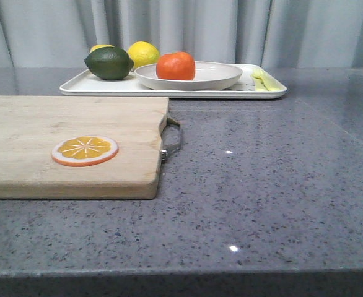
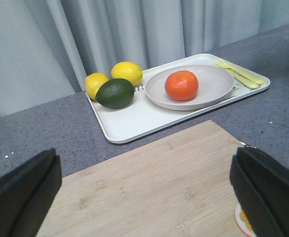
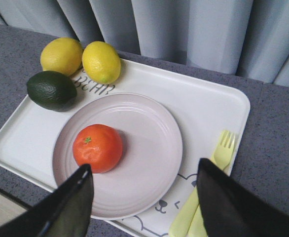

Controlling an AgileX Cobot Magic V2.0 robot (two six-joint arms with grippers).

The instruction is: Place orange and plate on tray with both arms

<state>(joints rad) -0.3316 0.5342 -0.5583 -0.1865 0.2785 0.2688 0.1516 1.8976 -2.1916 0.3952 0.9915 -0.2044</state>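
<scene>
The orange [image 1: 175,66] rests in the off-white plate [image 1: 222,77], which stands on the white tray [image 1: 107,86] at the back of the table. In the right wrist view the orange [image 3: 97,148] lies on the plate [image 3: 144,153], on the tray [image 3: 203,108] with its bear drawing. My right gripper [image 3: 144,197] is open and empty, hovering above the plate's near edge. My left gripper [image 2: 144,192] is open and empty above the wooden cutting board [image 2: 169,187]; it sees the orange [image 2: 181,85], plate [image 2: 216,84] and tray [image 2: 134,118] beyond. Neither gripper shows in the front view.
On the tray lie two lemons [image 3: 101,61], a dark green avocado [image 3: 52,90] and a pale yellow fork [image 3: 218,163] with another utensil. The cutting board [image 1: 64,145] with metal handle [image 1: 172,139] holds an orange slice disc [image 1: 85,150]. Grey curtain behind.
</scene>
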